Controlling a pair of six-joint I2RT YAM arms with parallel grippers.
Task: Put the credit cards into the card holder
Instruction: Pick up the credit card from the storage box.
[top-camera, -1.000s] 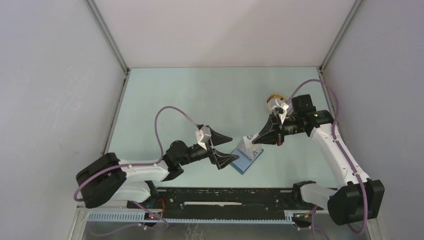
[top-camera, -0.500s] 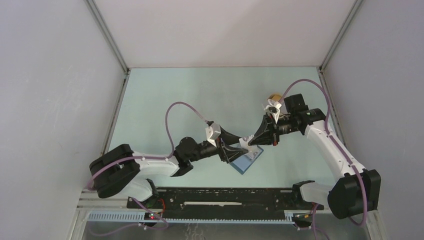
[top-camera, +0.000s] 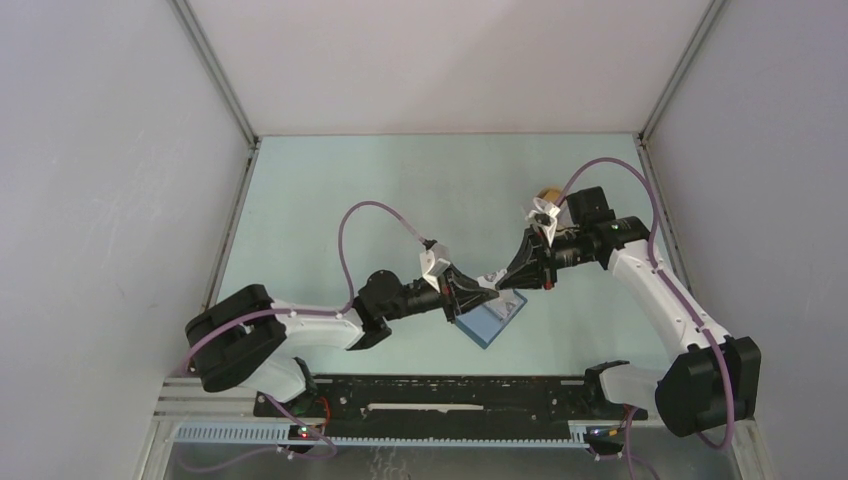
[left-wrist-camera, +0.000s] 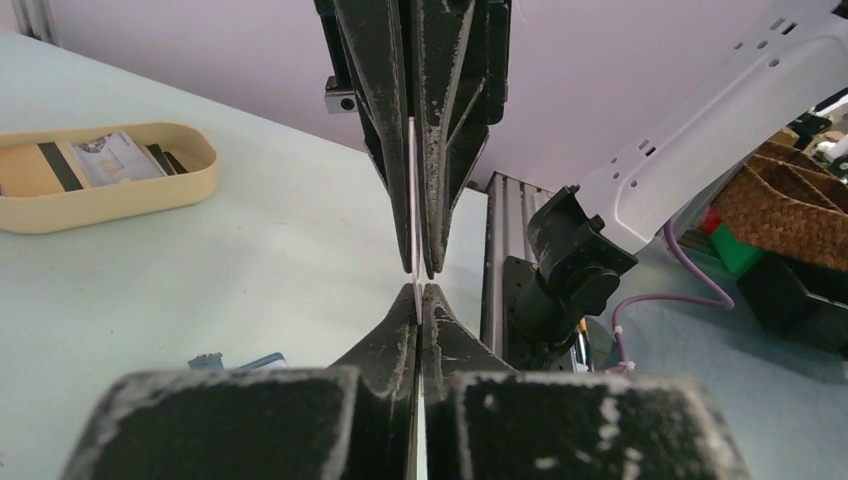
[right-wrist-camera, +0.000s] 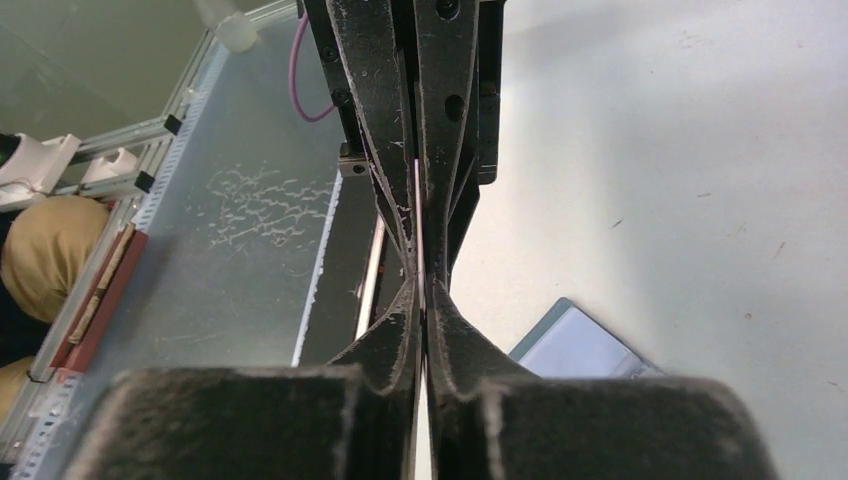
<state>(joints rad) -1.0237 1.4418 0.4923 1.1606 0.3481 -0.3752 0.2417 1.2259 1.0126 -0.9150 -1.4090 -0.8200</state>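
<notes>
One credit card (top-camera: 491, 279) stands on edge in the air, a thin pale line (left-wrist-camera: 412, 200) in the left wrist view. My left gripper (left-wrist-camera: 420, 288) is shut on its near edge. Tip to tip with it, my right gripper (right-wrist-camera: 421, 290) has its fingers pressed against the card's (right-wrist-camera: 417, 220) other edge. Both grippers meet (top-camera: 480, 285) (top-camera: 504, 277) well above the card holder (top-camera: 492, 322), which lies open on the table, teal with pale inner pockets (right-wrist-camera: 580, 345). More credit cards (left-wrist-camera: 110, 158) lie in the tan tray (left-wrist-camera: 120, 205).
The tan oval tray (top-camera: 548, 195) sits behind the right wrist, mostly hidden in the top view. The black rail (top-camera: 450, 395) with the arm bases runs along the near table edge. Grey walls close the sides and back.
My left arm reached right and its wide-open jaws closed on the card that the right gripper holds. The right gripper shifted slightly left and back.
</notes>
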